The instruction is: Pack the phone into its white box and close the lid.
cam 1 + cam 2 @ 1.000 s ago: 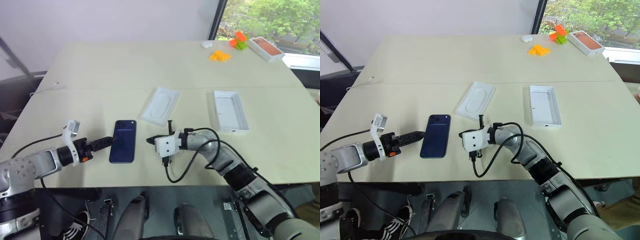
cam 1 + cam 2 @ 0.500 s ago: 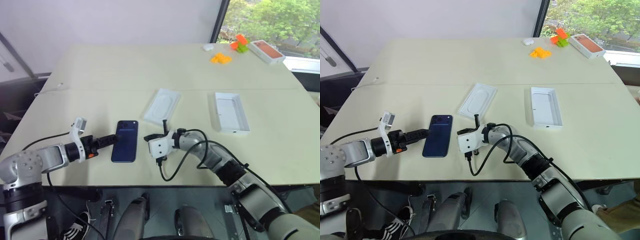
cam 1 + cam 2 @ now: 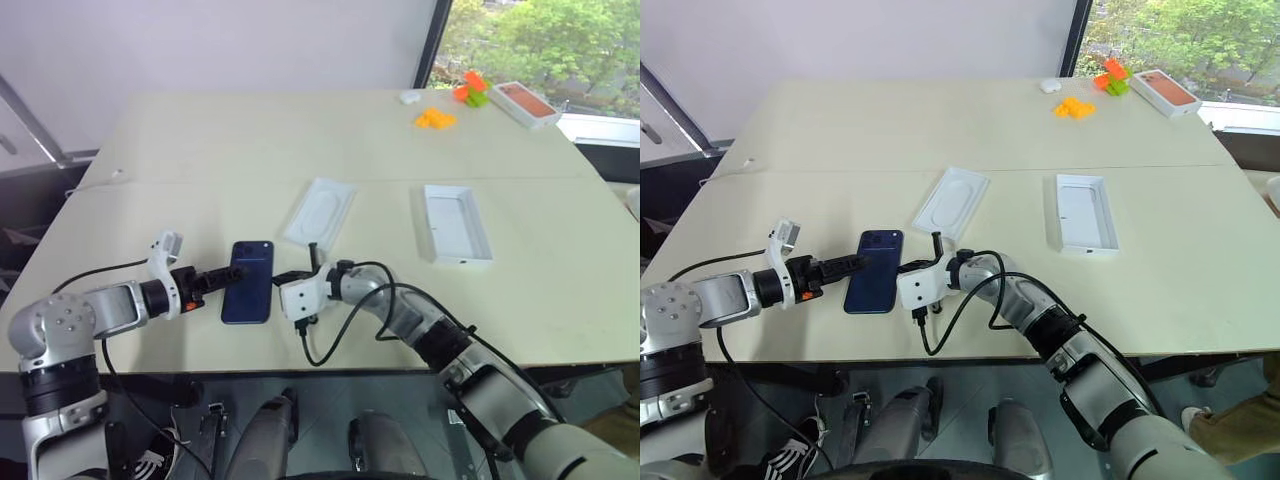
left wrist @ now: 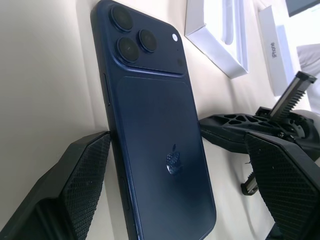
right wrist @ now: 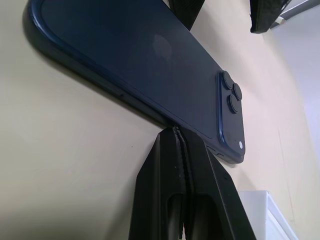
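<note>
The dark navy phone lies flat, back up, near the table's front edge, its camera cluster at the far left corner. My left gripper is open at the phone's left edge, and in the left wrist view the phone lies between its two fingers. My right gripper is shut, its tip against the phone's right long edge. The white box, with an oval recess, sits behind the phone. Inside up, the lid lies to the right.
At the far right corner of the table are orange blocks, orange and green pieces, a small white object and a white box with an orange-red top. A black cable loops under my right wrist.
My right gripper has slid left across the table until its shut tip meets the phone's right edge. The left gripper stays open at the left edge. The phone has not moved.
</note>
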`<state>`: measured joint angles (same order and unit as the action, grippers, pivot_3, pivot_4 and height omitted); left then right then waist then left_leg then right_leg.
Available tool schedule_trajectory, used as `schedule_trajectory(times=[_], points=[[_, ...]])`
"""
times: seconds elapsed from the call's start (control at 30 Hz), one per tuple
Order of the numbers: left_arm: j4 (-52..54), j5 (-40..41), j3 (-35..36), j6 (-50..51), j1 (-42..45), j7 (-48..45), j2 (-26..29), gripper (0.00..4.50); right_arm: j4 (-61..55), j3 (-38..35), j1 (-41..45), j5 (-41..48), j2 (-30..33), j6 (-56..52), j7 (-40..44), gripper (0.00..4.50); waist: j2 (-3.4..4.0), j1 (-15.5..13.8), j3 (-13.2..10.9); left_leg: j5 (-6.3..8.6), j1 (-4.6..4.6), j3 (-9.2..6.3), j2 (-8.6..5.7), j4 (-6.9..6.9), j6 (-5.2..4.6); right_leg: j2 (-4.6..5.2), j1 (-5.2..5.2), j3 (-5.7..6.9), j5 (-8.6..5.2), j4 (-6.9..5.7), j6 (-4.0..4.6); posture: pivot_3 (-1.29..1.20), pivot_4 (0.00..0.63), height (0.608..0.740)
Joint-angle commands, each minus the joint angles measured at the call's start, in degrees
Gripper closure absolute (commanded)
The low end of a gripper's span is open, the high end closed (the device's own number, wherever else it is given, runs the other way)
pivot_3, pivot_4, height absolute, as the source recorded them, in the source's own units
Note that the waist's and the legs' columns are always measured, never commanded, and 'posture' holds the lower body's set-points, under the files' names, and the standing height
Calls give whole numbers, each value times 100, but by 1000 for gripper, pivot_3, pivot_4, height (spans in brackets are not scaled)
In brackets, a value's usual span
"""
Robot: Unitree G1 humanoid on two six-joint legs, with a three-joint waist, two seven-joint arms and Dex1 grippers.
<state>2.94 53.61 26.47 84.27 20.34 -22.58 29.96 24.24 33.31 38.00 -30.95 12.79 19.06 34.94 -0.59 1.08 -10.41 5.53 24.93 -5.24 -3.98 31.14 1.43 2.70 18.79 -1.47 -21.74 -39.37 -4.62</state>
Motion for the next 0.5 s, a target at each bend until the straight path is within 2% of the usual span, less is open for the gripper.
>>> schedule_trajectory(times=[0.03, 0.2, 0.27, 0.5], points=[[31, 46, -151, 227, 24, 85, -243, 0, 46, 119, 137, -8, -310, 67, -162, 4451, 0, 4, 1, 0, -7, -1, 0, 0, 1, 0, -7, -1, 0, 1, 4, 0, 150, 740], [83, 134, 47, 436, 67, 148, -418, 0, 98, 134, 128, -16, -301, 121, -110, 4451, -2, 7, 2, 1, -15, -8, 0, -1, 1, 1, -12, -2, 2, 6, 17, 0, 150, 740], [-47, 231, 355, 453, 228, 228, -620, 0, 64, 146, 117, 0, -319, 116, -88, 4451, -2, 7, 2, 1, -15, -8, 0, 0, 1, 2, -12, -2, 2, 8, 18, 0, 150, 740], [129, 174, 488, 743, 277, 359, -835, 0, 40, 161, 72, 14, -325, 112, -62, 4451, -3, 1, 2, 0, -15, -11, 0, -3, 2, 1, -11, 0, 2, 13, 17, 0, 150, 740]])
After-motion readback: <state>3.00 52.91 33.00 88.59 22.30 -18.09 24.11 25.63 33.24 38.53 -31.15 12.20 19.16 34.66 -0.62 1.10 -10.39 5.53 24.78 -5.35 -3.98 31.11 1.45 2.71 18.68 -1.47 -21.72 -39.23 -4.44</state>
